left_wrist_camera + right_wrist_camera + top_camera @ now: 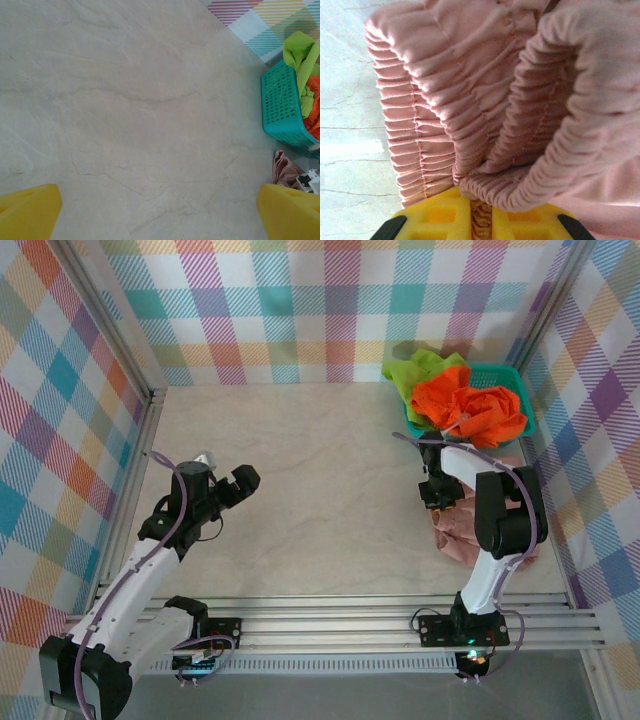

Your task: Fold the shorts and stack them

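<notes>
The dusty pink shorts [462,532] lie crumpled on the table at the right, partly under my right arm. My right gripper [437,496] is shut on their gathered waistband [485,115], which is pinched between the yellow fingers [440,217]. The bright orange shorts [470,405] and the lime green shorts [418,370] are piled in the teal basket [524,405] at the back right. My left gripper [243,480] hangs open over bare table at the left, its yellow fingertips [27,210] far apart with nothing between them.
The teal mesh basket [281,105] stands against the back right corner. Checked walls close the table on three sides. A metal rail [330,625] with both arm bases runs along the near edge. Bare marble-look tabletop [320,480] lies between the arms.
</notes>
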